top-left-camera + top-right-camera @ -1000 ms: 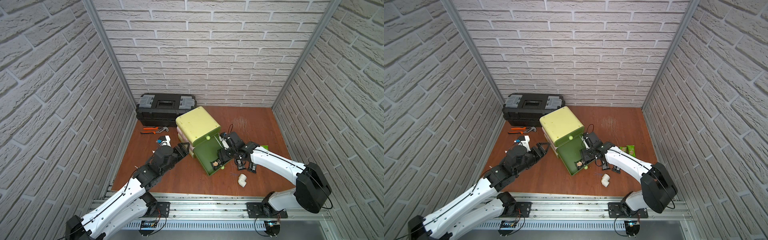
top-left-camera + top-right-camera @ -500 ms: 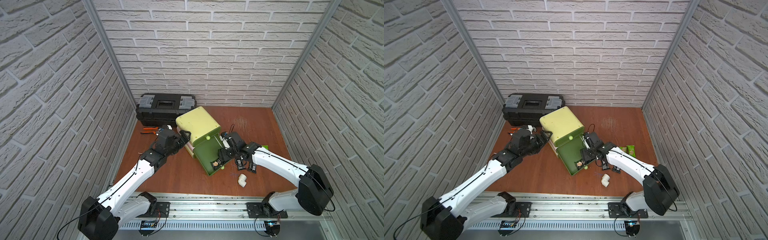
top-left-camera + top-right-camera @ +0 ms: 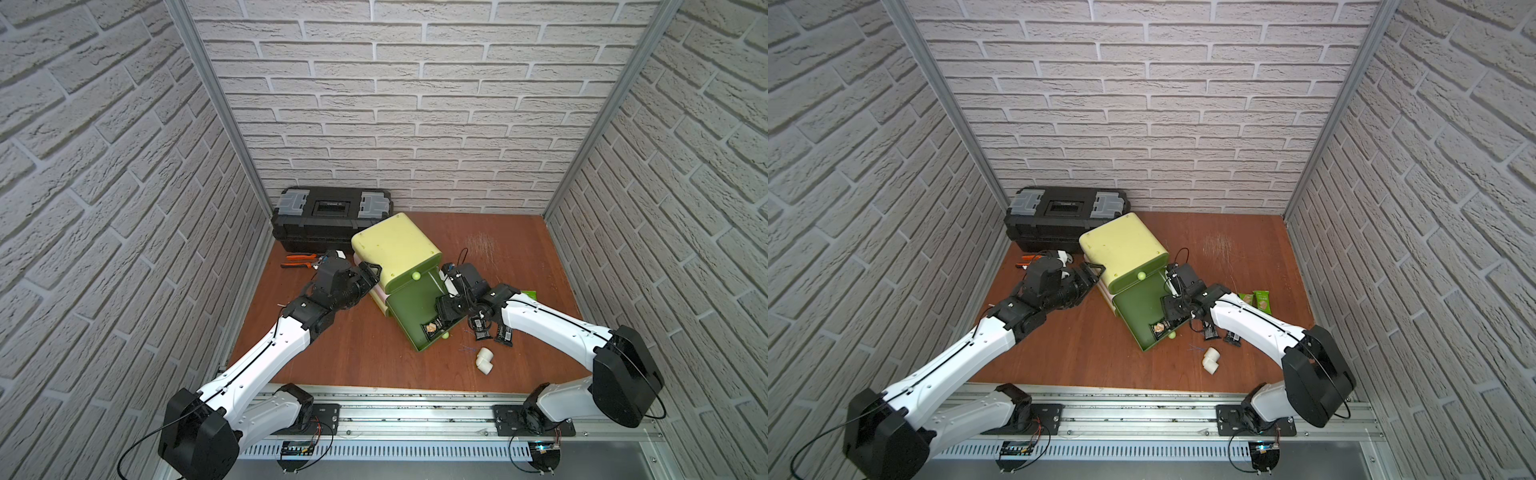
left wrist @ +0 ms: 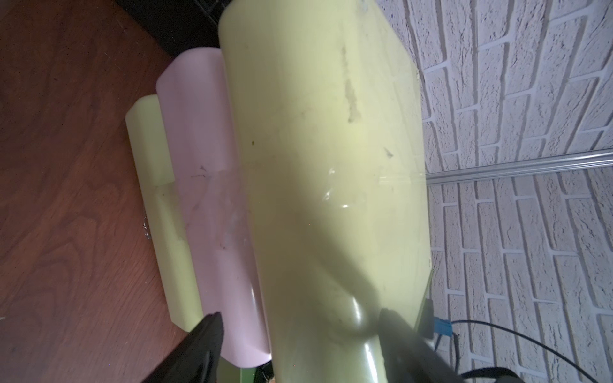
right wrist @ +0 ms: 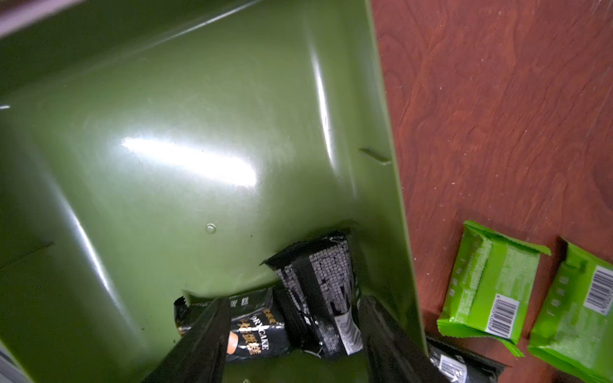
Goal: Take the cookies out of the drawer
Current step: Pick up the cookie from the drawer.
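Note:
The dark green drawer [image 3: 409,301] [image 5: 166,149] stands pulled out of the pale yellow cabinet [image 3: 395,245] [image 4: 325,132]. Two black cookies packets [image 5: 255,326] [image 5: 320,285] lie in its front corner, and one shows in both top views [image 3: 432,328] [image 3: 1158,328]. My right gripper [image 5: 293,318] [image 3: 441,318] is inside the drawer, open, with its jaws on either side of these packets. More cookies lie on the table: green packets [image 5: 491,288] [image 3: 1262,300] and black ones [image 3: 482,332] [image 3: 1233,337]. My left gripper [image 4: 302,326] [image 3: 368,274] is open, its jaws spanning the cabinet's left corner.
A black toolbox [image 3: 332,216] stands against the back wall behind the cabinet. Orange-handled pliers [image 3: 297,261] lie left of the cabinet. A white pipe elbow [image 3: 484,359] rests near the table's front, right of the drawer. Brick walls close in on three sides.
My left arm has swung away from the table's front and right, bringing its gripper up to the cabinet's left corner. The right gripper has stayed inside the drawer over the black packets.

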Controlling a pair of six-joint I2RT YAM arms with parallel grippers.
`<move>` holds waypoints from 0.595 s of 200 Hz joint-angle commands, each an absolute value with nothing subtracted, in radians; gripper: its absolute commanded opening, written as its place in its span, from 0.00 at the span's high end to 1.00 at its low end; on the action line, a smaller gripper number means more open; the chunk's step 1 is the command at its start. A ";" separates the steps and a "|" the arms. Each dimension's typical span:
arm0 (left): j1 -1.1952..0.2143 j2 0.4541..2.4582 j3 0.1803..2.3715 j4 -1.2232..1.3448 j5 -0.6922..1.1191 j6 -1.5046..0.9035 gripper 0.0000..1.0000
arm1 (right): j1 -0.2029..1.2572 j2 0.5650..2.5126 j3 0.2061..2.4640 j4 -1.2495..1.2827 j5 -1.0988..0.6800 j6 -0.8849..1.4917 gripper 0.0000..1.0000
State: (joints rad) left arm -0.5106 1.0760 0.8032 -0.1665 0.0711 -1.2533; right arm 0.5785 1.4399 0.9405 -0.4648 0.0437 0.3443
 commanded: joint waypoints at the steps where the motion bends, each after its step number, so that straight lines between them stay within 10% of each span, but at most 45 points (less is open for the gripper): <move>1: -0.499 1.090 0.808 -0.232 0.039 -1.250 0.22 | 0.574 1.452 0.931 -0.433 0.057 0.359 0.34; 119: -0.499 1.102 0.803 -0.226 0.052 -1.245 0.28 | 0.577 1.538 0.926 -0.365 0.058 0.371 0.43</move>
